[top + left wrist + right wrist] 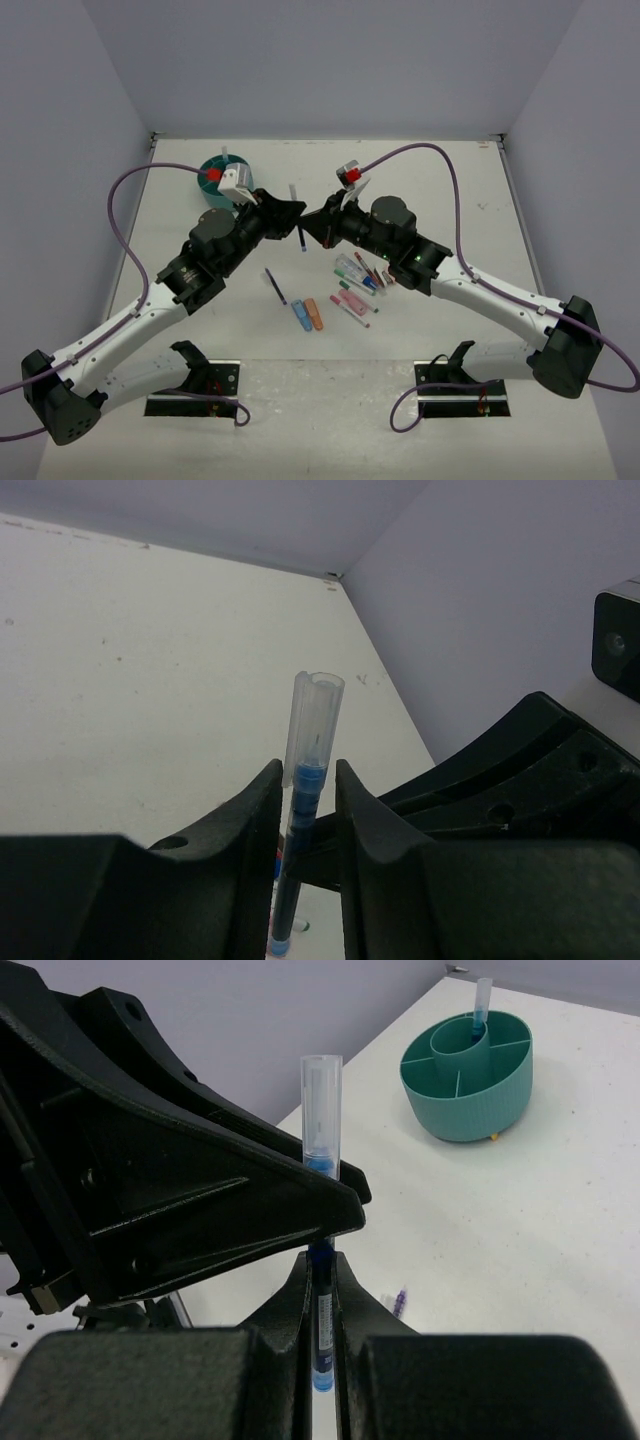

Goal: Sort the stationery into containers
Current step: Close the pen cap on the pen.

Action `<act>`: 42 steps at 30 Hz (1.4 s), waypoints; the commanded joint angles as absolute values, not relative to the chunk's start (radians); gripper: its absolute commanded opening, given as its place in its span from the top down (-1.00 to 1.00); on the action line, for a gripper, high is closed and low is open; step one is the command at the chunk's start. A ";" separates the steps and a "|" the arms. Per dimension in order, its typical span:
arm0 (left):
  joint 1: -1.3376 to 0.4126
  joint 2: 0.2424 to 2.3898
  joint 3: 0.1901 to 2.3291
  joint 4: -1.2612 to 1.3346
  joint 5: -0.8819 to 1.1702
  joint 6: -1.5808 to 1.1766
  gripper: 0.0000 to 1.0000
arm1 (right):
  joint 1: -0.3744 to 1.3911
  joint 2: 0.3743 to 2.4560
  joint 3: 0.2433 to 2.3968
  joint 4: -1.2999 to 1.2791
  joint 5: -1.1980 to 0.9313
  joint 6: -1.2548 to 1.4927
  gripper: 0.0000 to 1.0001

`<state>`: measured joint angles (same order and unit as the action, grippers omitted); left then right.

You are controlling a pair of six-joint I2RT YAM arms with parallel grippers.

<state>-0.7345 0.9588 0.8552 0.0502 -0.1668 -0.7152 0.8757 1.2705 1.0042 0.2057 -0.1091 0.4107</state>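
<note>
A dark-blue pen (pixel 298 215) with a clear cap stands upright above the table's middle, between both grippers. My right gripper (pixel 321 1290) is shut on the pen's (pixel 321 1110) lower barrel. My left gripper (pixel 308 790) brackets the same pen (pixel 312 730) higher up, jaws slightly apart with thin gaps on both sides. In the top view the left gripper (pixel 296 212) and the right gripper (pixel 310 222) meet tip to tip. The round teal tub (pixel 218 180) sits at the back left, with one pen (pixel 482 1000) standing in the tub's (pixel 468 1080) centre cup.
Loose stationery (pixel 358 285) lies in a pile under the right arm: green, red and pink markers. A blue pen (pixel 275 286) and blue and orange stubby pieces (pixel 308 315) lie nearer the front. Grey walls enclose the table on three sides.
</note>
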 commanded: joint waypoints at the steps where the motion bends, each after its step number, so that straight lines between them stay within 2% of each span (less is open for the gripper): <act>1: -0.738 0.946 0.853 0.070 -0.153 -0.698 0.75 | 0.873 1.244 1.041 0.278 -0.157 0.385 1.00; 3: -0.738 0.946 0.857 0.069 -0.148 -0.696 0.96 | 0.874 1.236 1.035 0.290 -0.161 0.385 1.00; 8: -0.736 0.925 0.836 0.137 -0.073 -0.645 1.00 | 0.874 1.238 1.046 0.282 -0.180 0.377 0.99; 9: -0.738 0.915 0.829 0.156 -0.053 -0.628 1.00 | 0.873 1.242 1.050 0.278 -0.198 0.374 0.90; 11: -0.738 0.890 0.815 0.209 -0.010 -0.577 1.00 | 0.873 1.264 1.071 0.255 -0.260 0.363 0.40; 12: -0.737 0.872 0.807 0.238 0.021 -0.551 1.00 | 0.873 1.273 1.078 0.247 -0.278 0.360 0.31; 16: -0.736 0.813 0.789 0.318 0.099 -0.488 1.00 | 0.873 1.295 1.085 0.244 -0.310 0.366 0.23; 19: -0.736 0.801 0.790 0.333 0.120 -0.469 1.00 | 0.873 1.296 1.090 0.251 -0.328 0.374 0.30; 23: -0.737 0.805 0.794 0.316 0.113 -0.464 0.96 | 0.873 1.293 1.105 0.245 -0.344 0.366 0.93; 24: -0.737 0.806 0.794 0.312 0.108 -0.463 0.86 | 0.873 1.290 1.108 0.244 -0.348 0.364 1.00; 26: -0.738 0.810 0.800 0.296 0.101 -0.454 0.33 | 0.873 1.278 1.104 0.250 -0.356 0.353 1.00; 30: -0.737 0.815 0.822 0.258 0.082 -0.432 -0.28 | 0.873 1.254 1.085 0.266 -0.358 0.337 1.00; 31: -0.736 0.814 0.836 0.237 0.067 -0.428 -0.49 | 0.873 1.247 1.080 0.268 -0.356 0.330 1.00; 34: -0.737 0.812 0.875 0.180 0.005 -0.403 -0.91 | 0.871 1.245 1.075 0.255 -0.357 0.318 1.00; 38: -0.738 0.808 0.932 0.129 -0.053 -0.370 -0.95 | 0.871 1.238 1.058 0.264 -0.396 0.306 1.00; 42: -0.738 0.803 0.975 0.095 -0.096 -0.368 -0.87 | 0.871 1.222 1.038 0.267 -0.410 0.294 1.00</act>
<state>-0.7357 0.8169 0.9011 0.1367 -0.0279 -0.4118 0.8703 1.2657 1.0535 0.2246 -0.3703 0.3296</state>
